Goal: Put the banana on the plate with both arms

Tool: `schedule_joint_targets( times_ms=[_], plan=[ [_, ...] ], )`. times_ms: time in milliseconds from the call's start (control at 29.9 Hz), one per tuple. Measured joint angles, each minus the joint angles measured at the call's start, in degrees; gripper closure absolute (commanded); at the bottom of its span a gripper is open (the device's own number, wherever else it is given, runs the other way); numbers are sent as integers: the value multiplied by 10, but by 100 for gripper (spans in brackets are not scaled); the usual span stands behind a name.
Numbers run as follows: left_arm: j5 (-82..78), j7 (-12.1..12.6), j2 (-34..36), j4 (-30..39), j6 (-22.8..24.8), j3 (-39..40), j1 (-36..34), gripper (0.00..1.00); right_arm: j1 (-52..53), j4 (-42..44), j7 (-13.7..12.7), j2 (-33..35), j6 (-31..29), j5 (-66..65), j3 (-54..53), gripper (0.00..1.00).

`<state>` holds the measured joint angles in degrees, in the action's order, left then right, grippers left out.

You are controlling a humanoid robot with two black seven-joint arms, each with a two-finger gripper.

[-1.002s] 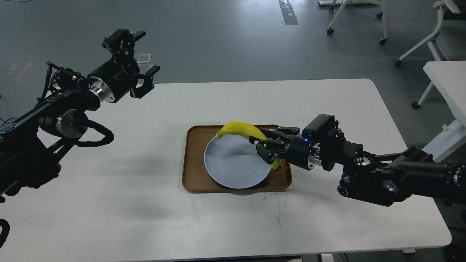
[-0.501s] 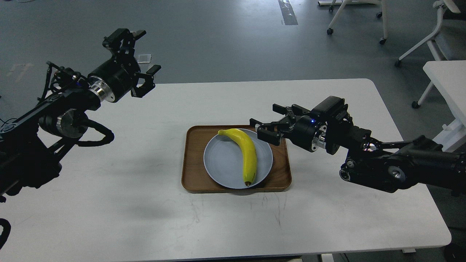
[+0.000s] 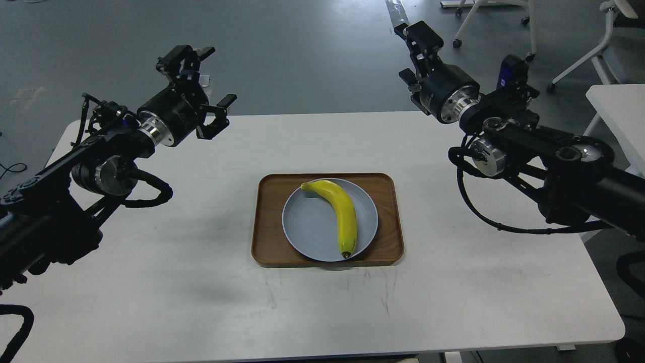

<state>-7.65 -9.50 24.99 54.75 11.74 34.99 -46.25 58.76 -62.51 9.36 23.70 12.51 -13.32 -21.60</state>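
Note:
The yellow banana [image 3: 346, 212] lies flat on the pale blue-grey plate [image 3: 308, 224], stem at the back left, dark tip at the plate's front rim. The plate sits inside a brown wooden tray [image 3: 267, 222] at mid-table. My left gripper [image 3: 206, 79] is open and empty, raised above the table's back left, far from the plate. My right gripper [image 3: 407, 53] is open and empty, raised high above the table's back edge to the right, well away from the banana.
The white table [image 3: 201, 282] carries only the tray. White chairs on casters [image 3: 504, 30] and a second white table [image 3: 620, 111] stand on the grey floor at the back right.
My right gripper let go of the banana, which now lies on the plate, then pulled back and rose up to the back right. My left arm shifted slightly right.

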Motion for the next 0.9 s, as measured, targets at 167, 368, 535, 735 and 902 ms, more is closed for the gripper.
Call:
schedule_joint_targets(
  times_ms=[167,368,535,735,902],
  plan=[
    [27,4,-8,0,3,24,14,2,-33,5,-45,-1,-58,96,-77,0],
    [50,7,-9,0,7,29,35,2,-48,27,-56,-8,-108,102,-94,0],
    [50,8,-9,0,10,32,52,2,-48,65,-61,-12,-140,102,-90,0],
    [51,8,-7,0,23,45,57,2,-49,72,-63,-13,-178,101,-84,0],
    [51,8,-7,0,25,46,58,2,-51,76,-63,-13,-179,100,-84,0]
  ],
)
